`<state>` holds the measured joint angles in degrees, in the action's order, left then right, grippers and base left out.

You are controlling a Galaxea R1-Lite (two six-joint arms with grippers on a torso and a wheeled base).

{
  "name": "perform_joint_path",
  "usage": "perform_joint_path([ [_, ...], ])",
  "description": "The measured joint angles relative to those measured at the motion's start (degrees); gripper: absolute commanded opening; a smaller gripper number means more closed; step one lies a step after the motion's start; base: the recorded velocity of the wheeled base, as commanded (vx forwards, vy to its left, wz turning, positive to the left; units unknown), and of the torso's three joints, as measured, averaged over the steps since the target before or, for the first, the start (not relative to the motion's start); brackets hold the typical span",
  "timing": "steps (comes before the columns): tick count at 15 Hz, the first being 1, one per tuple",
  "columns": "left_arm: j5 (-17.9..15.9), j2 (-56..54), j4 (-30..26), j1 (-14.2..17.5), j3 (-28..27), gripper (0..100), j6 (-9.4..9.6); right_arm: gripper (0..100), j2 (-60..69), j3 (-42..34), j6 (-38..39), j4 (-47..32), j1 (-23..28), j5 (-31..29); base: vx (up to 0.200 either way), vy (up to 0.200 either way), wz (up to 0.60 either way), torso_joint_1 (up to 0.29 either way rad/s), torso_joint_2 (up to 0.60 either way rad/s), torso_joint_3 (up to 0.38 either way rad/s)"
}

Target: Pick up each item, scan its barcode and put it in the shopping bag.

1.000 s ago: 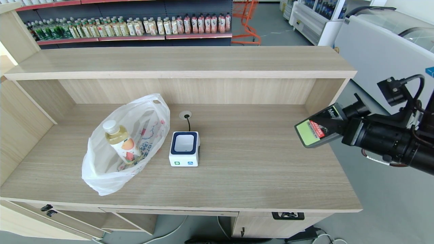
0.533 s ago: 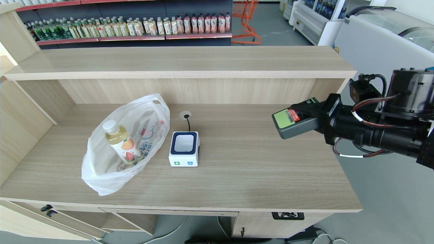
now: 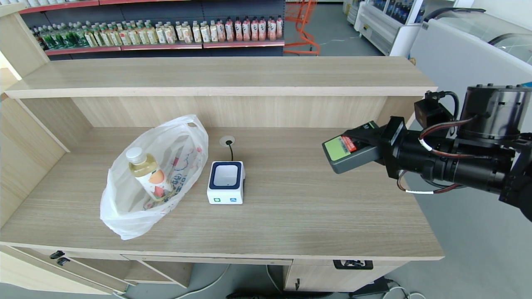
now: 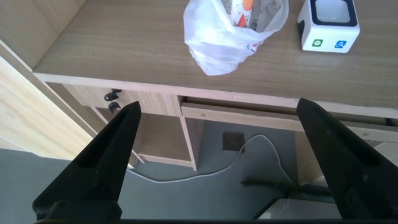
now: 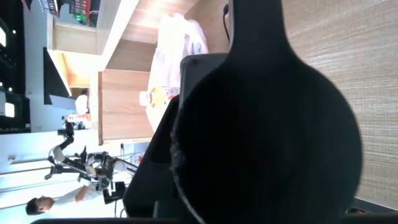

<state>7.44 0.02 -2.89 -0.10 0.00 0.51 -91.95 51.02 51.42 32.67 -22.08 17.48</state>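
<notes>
My right gripper [image 3: 371,144] is shut on a dark box [image 3: 348,153] with a green end face and a red label. It holds the box in the air above the right part of the wooden counter [image 3: 316,207], to the right of the scanner. The same box [image 5: 249,124] looms dark and close in the right wrist view. A white scanner [image 3: 225,181] with a dark blue window sits mid-counter. Left of it lies the white shopping bag [image 3: 124,207] with a drink bottle [image 3: 147,172] inside. My left gripper [image 4: 217,162] is open, above counter height in front of the counter's front edge, with the bag [image 4: 230,37] and scanner [image 4: 328,28] beyond.
A raised shelf [image 3: 220,74] runs along the counter's back, with side walls at both ends. The scanner's cable enters a hole [image 3: 227,141] behind it. Store shelves of bottles [image 3: 166,33] and freezers [image 3: 465,45] stand beyond. Bare counter lies between scanner and box.
My right arm has swung left over the counter, carrying the box from beyond the right edge toward the scanner. Bag, bottle and scanner stay put.
</notes>
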Motion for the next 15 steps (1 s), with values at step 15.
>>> perform_joint_path([
  [15, 0.0, 0.0, 0.0, 0.0, 0.0, 100, 0.09, 0, -0.82, -0.22, -4.84, 0.0, -0.46, -0.02, 0.0, 0.2, 0.0, 0.004, 0.0, 0.002],
])
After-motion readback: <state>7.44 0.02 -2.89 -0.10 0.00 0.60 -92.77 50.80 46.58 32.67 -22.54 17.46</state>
